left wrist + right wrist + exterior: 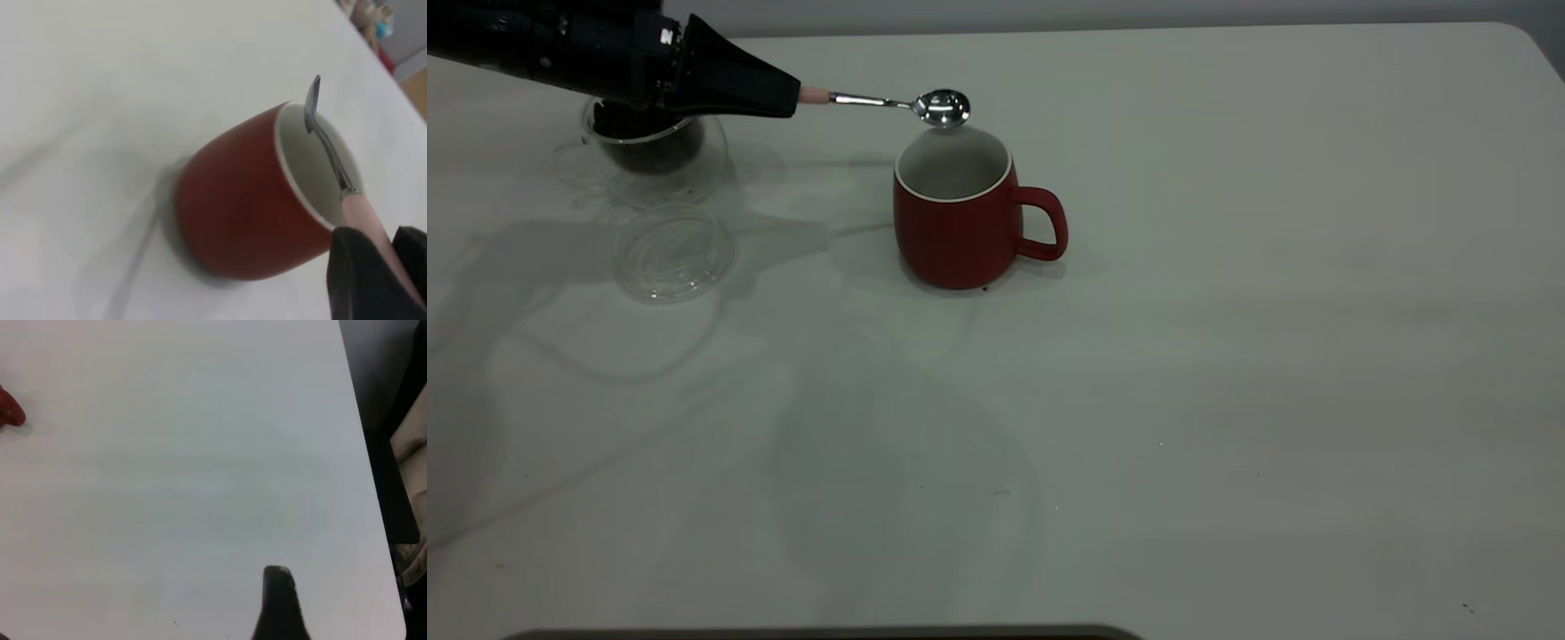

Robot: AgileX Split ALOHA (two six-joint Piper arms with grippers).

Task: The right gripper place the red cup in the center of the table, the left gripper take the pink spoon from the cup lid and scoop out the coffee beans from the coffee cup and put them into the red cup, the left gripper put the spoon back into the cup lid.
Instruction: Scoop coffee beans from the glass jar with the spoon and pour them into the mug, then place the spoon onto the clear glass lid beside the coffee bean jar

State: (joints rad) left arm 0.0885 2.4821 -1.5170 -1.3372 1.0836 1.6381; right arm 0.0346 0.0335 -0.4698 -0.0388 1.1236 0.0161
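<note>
My left gripper (791,96) is shut on the pale pink handle of the pink spoon (941,107) and holds it level above the table. The shiny spoon bowl hovers over the far rim of the red cup (956,233) and looks empty. The red cup stands upright near the table's middle, handle to the right. In the left wrist view the gripper (383,257) clamps the spoon (329,147) over the red cup (247,200). The coffee cup (660,158) with dark coffee beans (645,149) stands behind the left arm. The cup lid (674,252) lies empty in front of it. The right gripper (279,603) is off to the side.
The white table (1227,356) spreads wide to the right and front of the red cup. The right wrist view shows the table's edge (373,520) and a bit of the red cup's handle (8,412) far off.
</note>
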